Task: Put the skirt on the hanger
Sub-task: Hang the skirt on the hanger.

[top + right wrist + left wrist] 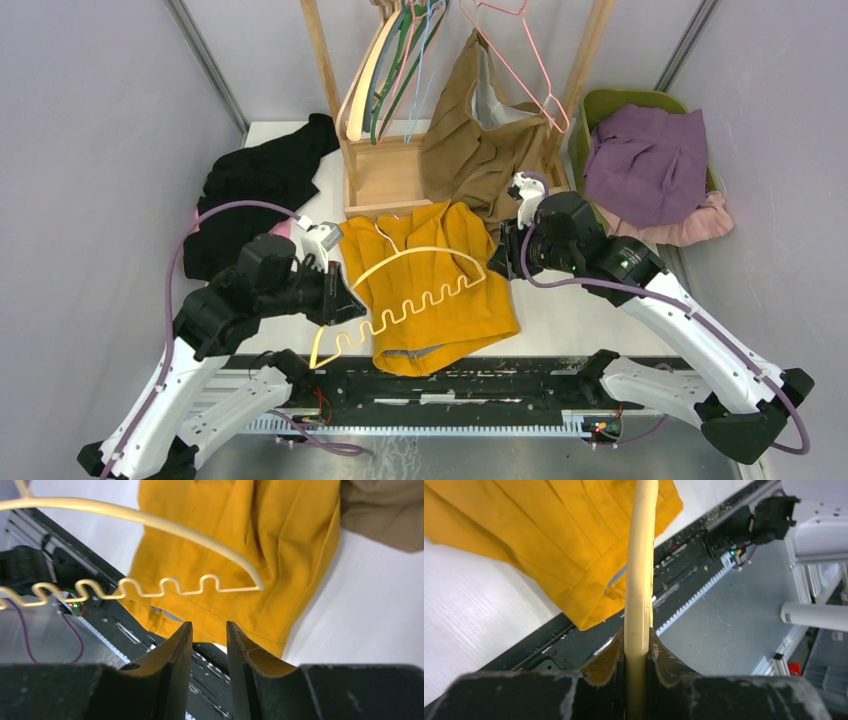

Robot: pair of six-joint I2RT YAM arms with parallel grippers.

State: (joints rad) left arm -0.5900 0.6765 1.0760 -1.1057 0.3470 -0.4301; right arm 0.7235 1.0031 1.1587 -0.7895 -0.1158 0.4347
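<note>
Left claw [638, 640] grips the hanger [415, 252] over the skirt [450, 330].
The skirt lies flat mid-table [570, 320] with the hanger across it, hook toward 12 o'clock. At the skirt's 9 o'clock, the left claw is clamped on the hanger's left end. At 2 o'clock, the right claw [209, 627] stands narrowly open, empty, near the hanger's right tip.

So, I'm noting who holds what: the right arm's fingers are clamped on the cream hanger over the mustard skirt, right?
No. The left fingers are clamped on the cream hanger, as the left wrist view shows; the right fingers stand apart with nothing between them. The hanger does lie over the mustard skirt.
</note>
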